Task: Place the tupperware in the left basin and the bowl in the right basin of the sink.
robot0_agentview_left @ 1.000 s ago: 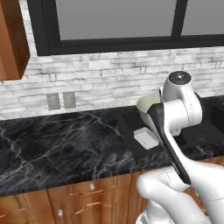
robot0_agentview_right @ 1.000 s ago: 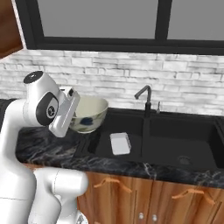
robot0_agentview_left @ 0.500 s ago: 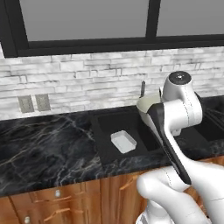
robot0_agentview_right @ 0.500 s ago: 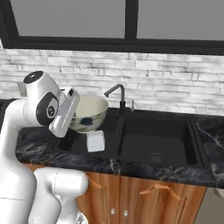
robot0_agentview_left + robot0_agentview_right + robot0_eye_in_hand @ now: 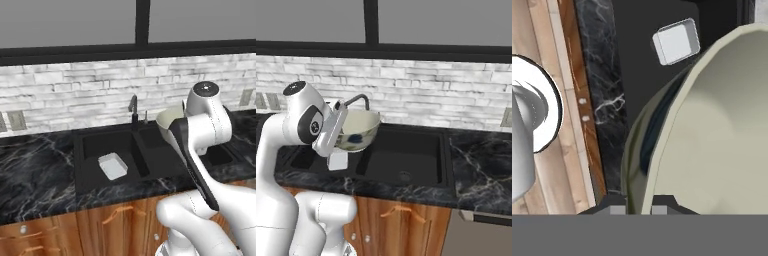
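The bowl [image 5: 357,131] hangs in the air above the sink [image 5: 441,155], its rim pinched in my gripper [image 5: 638,204], my fingers narrow around the wall. The tupperware [image 5: 113,166] lies in the left basin [image 5: 95,145]; the right basin [image 5: 406,155] sits bare below.

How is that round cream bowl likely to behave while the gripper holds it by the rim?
The round cream bowl looks rigid, so it should keep its shape. It is deep and wide and pinched at one spot on the rim by the gripper, so it could swing or slip. Its smooth glossy wall suggests little friction. Set down in the right basin, its rounded body might rock.
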Robot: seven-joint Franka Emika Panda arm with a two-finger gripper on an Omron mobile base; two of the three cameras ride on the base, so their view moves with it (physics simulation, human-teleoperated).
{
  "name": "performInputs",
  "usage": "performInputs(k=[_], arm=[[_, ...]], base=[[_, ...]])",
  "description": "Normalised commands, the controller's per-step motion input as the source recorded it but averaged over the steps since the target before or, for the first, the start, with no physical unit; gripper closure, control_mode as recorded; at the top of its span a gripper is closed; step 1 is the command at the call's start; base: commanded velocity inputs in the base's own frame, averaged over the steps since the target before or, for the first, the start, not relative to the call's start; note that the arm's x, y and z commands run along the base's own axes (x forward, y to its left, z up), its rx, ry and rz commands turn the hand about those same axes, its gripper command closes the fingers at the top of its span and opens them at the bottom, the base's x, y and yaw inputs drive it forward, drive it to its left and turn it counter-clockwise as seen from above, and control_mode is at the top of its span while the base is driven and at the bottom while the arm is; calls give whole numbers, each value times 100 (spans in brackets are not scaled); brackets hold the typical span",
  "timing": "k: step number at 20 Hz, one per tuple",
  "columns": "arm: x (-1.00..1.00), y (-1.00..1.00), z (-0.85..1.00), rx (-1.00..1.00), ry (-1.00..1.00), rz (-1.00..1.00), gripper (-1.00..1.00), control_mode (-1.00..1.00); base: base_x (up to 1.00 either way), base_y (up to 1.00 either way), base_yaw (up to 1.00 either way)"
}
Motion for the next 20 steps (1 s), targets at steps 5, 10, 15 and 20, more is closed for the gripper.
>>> performInputs(k=[5, 10, 15, 20], arm=[[0, 0, 0, 0, 0, 0, 100, 100], [0, 0, 0, 0, 0, 0, 100, 100], [0, 0, 0, 0, 0, 0, 100, 100], [0, 0, 0, 0, 0, 0, 100, 100]], base=[[15, -56, 0], [33, -46, 0], [47, -17, 0], [46, -13, 0]])
